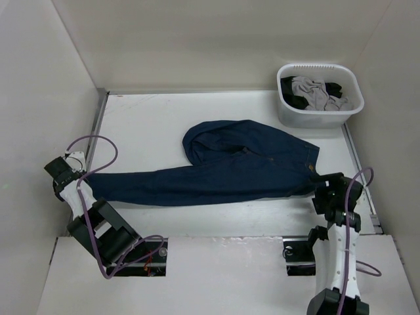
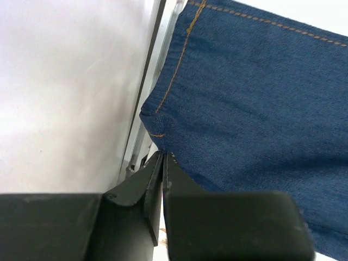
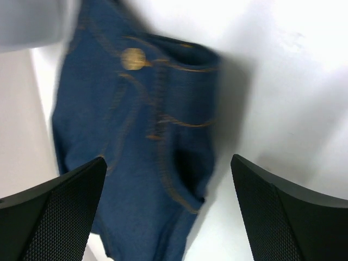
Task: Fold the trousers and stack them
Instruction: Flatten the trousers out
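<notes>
1. Left edge of the overhead view: the left tool (image 1: 67, 172) is held a little above the counter (image 1: 151, 118) at the leg end of the trousers (image 1: 216, 174). In the left wrist view its jaws are pressed together and the hem (image 2: 157, 122) corner runs into the tips. It appears to pinch that corner, though the contact itself is partly hidden.
2. Centre: the trousers lie flat across the counter, running from lower left to right. One leg is stretched out towards the left tool. The other is doubled back into a rounded loop at upper centre.
3. Handling, as judged: the denim is soft but heavy for cloth, and it will drag and sag rather than float. Stitched hems and the waistband (image 3: 179, 60) are thick and firm, so they give the surest hold. A single flat layer would be hard to pinch off the counter.
4. Right: the right tool (image 1: 329, 187) hangs over the waistband end with its jaws spread wide and nothing between them. The right wrist view shows the brass button (image 3: 133, 58) and the waistband corner below it. That view is blurred, so finer detail cannot be confirmed.
5. Upper right: a white basket (image 1: 308, 119) holds other garments, only a little apart from the trousers.
</notes>
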`<action>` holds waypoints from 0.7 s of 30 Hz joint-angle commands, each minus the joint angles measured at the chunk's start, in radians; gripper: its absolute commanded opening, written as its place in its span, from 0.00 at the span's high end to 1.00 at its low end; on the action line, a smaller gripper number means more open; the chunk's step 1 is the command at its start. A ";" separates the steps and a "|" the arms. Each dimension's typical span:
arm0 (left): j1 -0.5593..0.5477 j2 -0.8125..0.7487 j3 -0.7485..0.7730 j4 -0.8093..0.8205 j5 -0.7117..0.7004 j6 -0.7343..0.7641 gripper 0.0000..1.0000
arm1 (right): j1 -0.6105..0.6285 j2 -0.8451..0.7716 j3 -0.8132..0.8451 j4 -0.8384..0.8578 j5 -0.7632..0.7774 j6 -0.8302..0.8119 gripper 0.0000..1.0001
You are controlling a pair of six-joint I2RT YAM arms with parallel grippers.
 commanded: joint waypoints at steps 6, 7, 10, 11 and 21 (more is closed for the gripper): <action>0.009 -0.005 0.042 0.050 0.036 0.017 0.98 | 0.055 0.203 0.018 0.135 0.159 0.072 0.00; 0.011 -0.005 0.044 0.047 0.036 0.014 0.98 | 0.055 0.244 0.024 0.165 0.159 0.064 0.00; 0.021 -0.002 0.058 0.040 0.040 -0.004 0.98 | 0.058 0.330 0.021 0.232 0.149 0.061 0.28; 0.024 0.001 0.065 0.036 0.045 -0.007 0.98 | 0.058 0.341 0.020 0.250 0.143 0.061 0.46; -0.161 0.164 0.439 0.022 0.071 -0.157 0.98 | 0.064 0.553 0.496 0.417 0.011 -0.101 1.00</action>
